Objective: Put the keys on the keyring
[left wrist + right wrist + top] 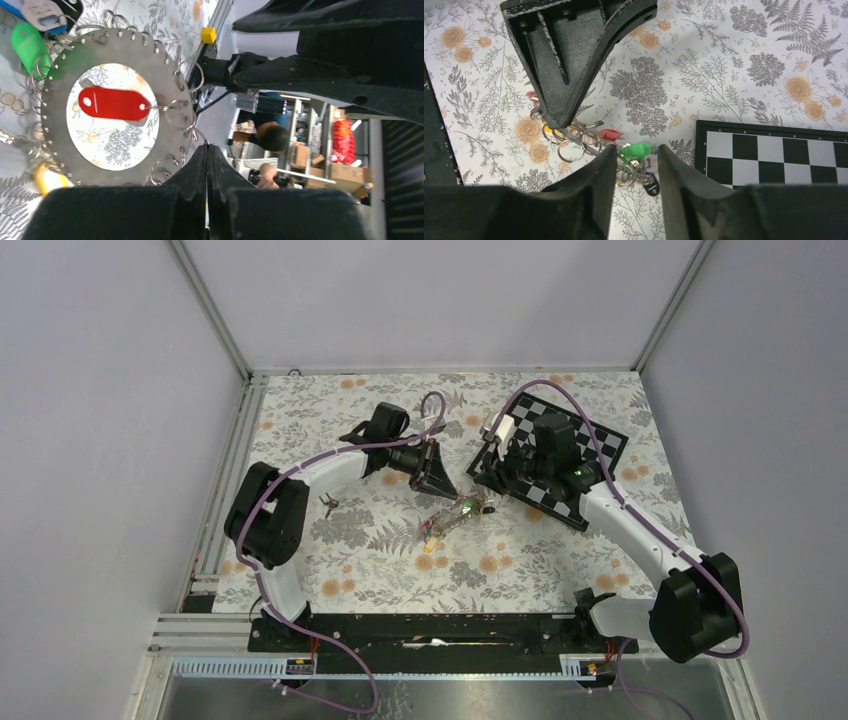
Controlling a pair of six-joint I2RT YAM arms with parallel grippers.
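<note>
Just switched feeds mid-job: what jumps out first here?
The big grey ring fills the left wrist view, a red key showing in its open centre, with the left gripper shut at its rim. In the right wrist view the right gripper hangs open, aimed at a green key, beside a chequered board.

Fig.: keyring (452,517) is held up over mid-desk (380,560), btwn the two pincers. L pincer (437,478) is just behind it, tips at its rim. One key (112,103) sits in the ring's open centre. Other keys (634,150) bunch at its R end, near chequered board (600,445). R pincer (492,480) is at board's L edge, above that bunch. Small loose item (328,503) lies well L of keyring.
</note>
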